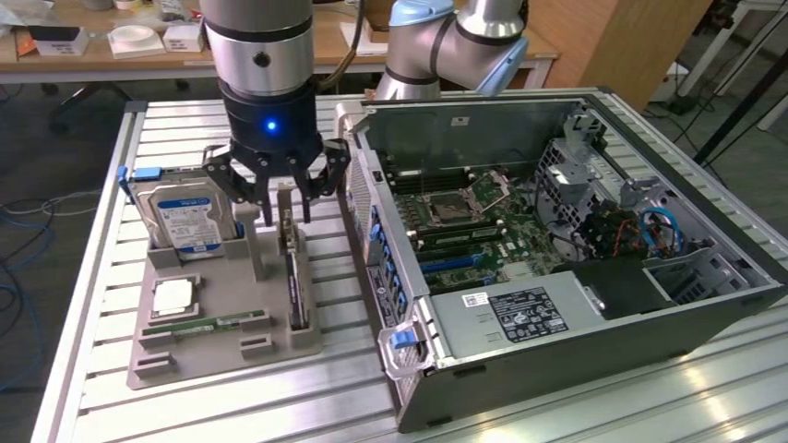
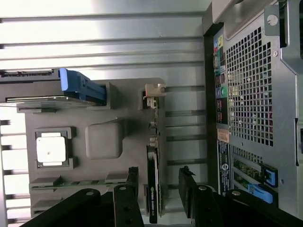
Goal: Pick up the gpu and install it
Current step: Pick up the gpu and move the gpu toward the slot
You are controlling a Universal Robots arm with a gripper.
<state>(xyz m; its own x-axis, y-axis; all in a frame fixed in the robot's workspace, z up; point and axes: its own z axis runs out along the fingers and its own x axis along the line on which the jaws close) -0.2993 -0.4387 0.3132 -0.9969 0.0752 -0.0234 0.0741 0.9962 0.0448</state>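
gpu [image 1: 295,286] end partly behind spread gripper [image 1: 279,210]

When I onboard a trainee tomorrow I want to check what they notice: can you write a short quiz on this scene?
1. True or false: the slim black gpu card with the silver end bracket sits installed in the open black computer case.
2. Multiple choice: the black gripper is A) shut on a hard drive, B) open, one finger to each side of the gpu, C) inside the case.
3. Short answer: what holds the gpu on edge?
Key: 1 false; 2 B; 3 the grey moulded tray.
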